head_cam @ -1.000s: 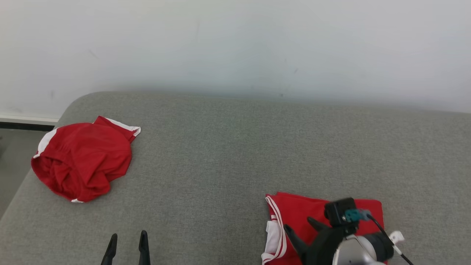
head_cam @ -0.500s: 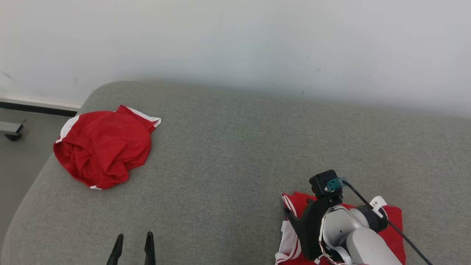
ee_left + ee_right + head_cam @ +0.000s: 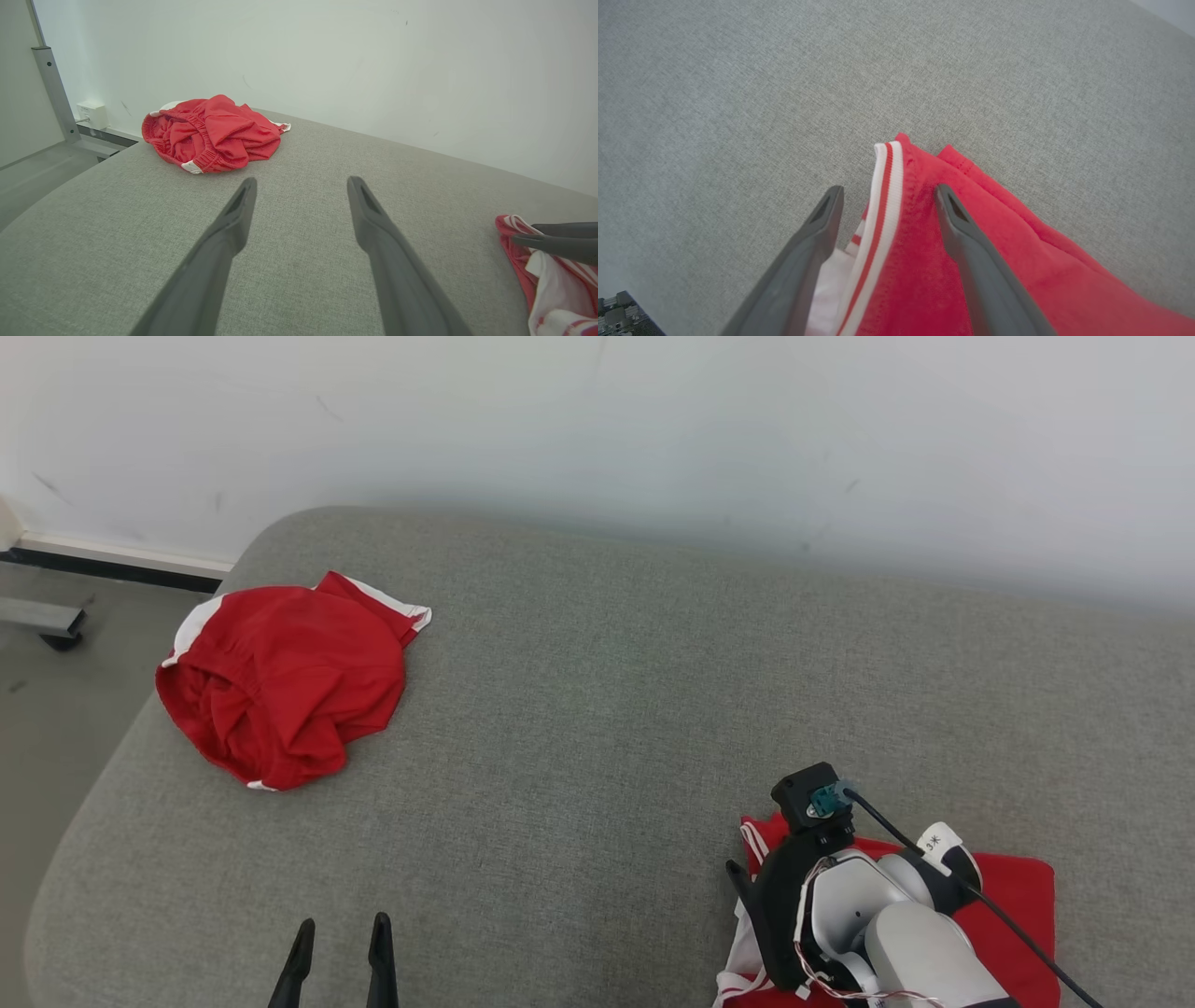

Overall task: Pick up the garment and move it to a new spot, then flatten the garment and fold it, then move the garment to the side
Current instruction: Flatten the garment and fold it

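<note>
Folded garment point(image 3: 924, 261): red with a white-and-red striped hem, lying flat by the table's point(image 3: 597, 709) near edge, right of its middle. Right gripper point(image 3: 888, 190): jaws spread wide, set over the garment's striped hem, one finger on either side of the stripe; no cloth is pinched, and contact cannot be judged. Crumpled garment point(image 3: 289, 695): red with white trim, bunched in a heap at the far left corner, well apart from the folded one. Left gripper point(image 3: 344, 922): jaws open and empty, above bare grey fabric at the near edge, left of the middle.
</note>
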Tool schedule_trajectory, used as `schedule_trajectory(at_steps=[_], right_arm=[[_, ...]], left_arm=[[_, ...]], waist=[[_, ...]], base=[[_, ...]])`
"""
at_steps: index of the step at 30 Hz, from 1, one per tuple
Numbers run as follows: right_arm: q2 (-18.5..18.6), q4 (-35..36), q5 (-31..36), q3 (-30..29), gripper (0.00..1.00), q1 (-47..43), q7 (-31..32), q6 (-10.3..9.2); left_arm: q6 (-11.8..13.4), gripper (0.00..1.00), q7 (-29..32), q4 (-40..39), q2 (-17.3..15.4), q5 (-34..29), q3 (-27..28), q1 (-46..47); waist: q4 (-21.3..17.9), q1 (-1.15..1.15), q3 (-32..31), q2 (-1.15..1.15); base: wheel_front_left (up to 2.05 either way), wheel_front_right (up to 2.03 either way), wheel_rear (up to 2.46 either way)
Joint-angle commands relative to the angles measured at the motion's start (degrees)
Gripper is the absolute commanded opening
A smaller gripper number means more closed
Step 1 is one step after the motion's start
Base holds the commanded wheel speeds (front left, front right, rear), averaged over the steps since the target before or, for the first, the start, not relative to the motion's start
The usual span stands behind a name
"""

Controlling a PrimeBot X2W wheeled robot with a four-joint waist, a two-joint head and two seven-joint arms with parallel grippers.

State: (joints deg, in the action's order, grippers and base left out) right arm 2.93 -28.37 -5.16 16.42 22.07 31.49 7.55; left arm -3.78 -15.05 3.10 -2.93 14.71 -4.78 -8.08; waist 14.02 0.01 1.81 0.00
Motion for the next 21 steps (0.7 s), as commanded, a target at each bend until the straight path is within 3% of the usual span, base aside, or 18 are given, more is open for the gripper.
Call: schedule_trajectory(at_steps=[1,4,5,7,9,12,21], right_arm=[[-0.04,-0.12,0.53,0.24,1.0,0.41,-0.34,-0.15],[-0.04,-0.3,1.15,0.61,1.0,0.8,-0.73,-0.15],[-0.04,-0.38,1.54,0.5,0.86,0.93,-0.78,-0.15],[-0.04,-0.64,2.06,0.25,0.42,0.92,-0.85,-0.15],[-0.05,-0.84,2.55,-0.01,0.3,0.95,-0.89,-0.15],[-0.04,-0.93,3.24,-0.38,0.01,1.21,-1.28,-0.15],[-0.04,-1.58,4.18,-2.7,0.0,2.66,-2.51,-0.15]], left_arm=[[0.1,1.0,-0.16,-0.25,0.08,0.58,0.08,0.64],[0.17,1.0,-0.16,-0.29,0.08,0.8,0.17,0.86],[0.12,1.0,-0.16,-0.29,0.08,0.86,0.12,0.95],[0.15,1.0,-0.16,-0.29,0.08,0.86,-0.06,1.07],[0.13,1.0,-0.16,-0.22,0.08,0.89,-0.17,1.19],[0.13,1.0,-0.16,-0.09,0.08,0.87,-0.27,1.39],[0.22,1.0,-0.16,0.11,0.08,0.95,-0.66,1.87]], waist=[[0.06,-0.01,0.28,0.0],[0.04,-0.01,0.66,0.0],[0.05,-0.01,0.77,0.0],[0.12,-0.01,0.93,0.0],[0.24,-0.01,1.08,0.0],[0.44,-0.01,1.33,0.0],[1.46,-0.01,2.15,0.0]], base=[[0.0,0.0,0.0],[0.0,0.0,0.0],[0.0,0.0,0.0],[0.0,0.0,0.0],[0.0,0.0,0.0],[0.0,0.0,0.0],[0.0,0.0,0.0]])
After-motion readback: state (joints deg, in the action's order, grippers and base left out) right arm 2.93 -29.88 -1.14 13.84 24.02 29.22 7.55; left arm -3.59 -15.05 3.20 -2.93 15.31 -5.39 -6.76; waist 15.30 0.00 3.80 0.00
